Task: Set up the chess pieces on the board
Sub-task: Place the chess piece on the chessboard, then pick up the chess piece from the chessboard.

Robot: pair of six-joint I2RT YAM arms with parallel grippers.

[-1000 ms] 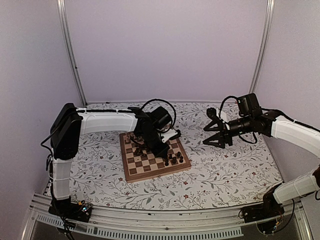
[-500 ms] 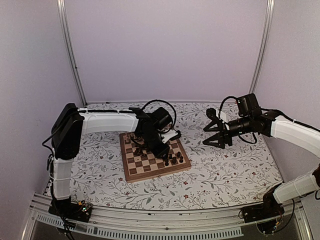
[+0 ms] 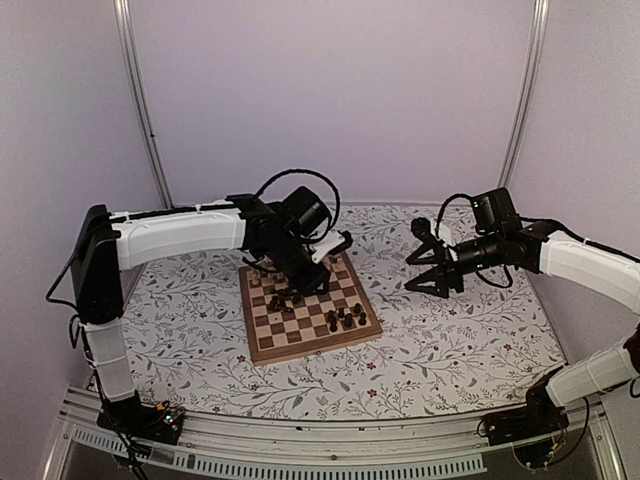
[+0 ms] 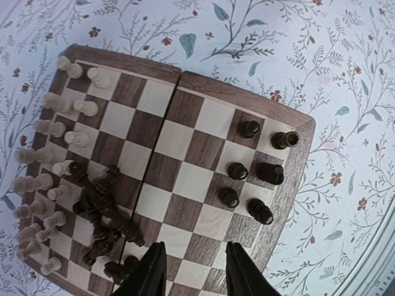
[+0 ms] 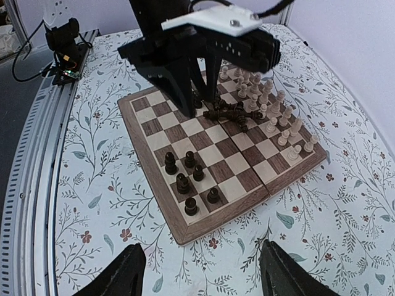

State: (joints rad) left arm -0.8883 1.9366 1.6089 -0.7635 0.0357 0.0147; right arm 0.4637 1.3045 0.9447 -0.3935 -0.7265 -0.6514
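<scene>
Pincers first: the left pincer (image 4: 194, 262) hangs over the board (image 4: 301, 166), its fingers (image 4: 151, 274) parted to a middling gap. Only bare squares show through the gap, and it holds nothing. The right pincer (image 5: 203, 268) is off to the right above the flowered counter (image 3: 450, 350), well apart from the board and pointed toward it. Its fingers are spread wide and it is empty too.

The board lies flat on the counter between the arms. Pale pieces (image 4: 77, 138) stand in two rough rows along one edge. Just beside them a heap of dark pieces (image 4: 102, 209) lies toppled and tangled on the squares, close to the left pincer. Six dark pieces (image 4: 270, 173) stand upright near the opposite edge.
</scene>
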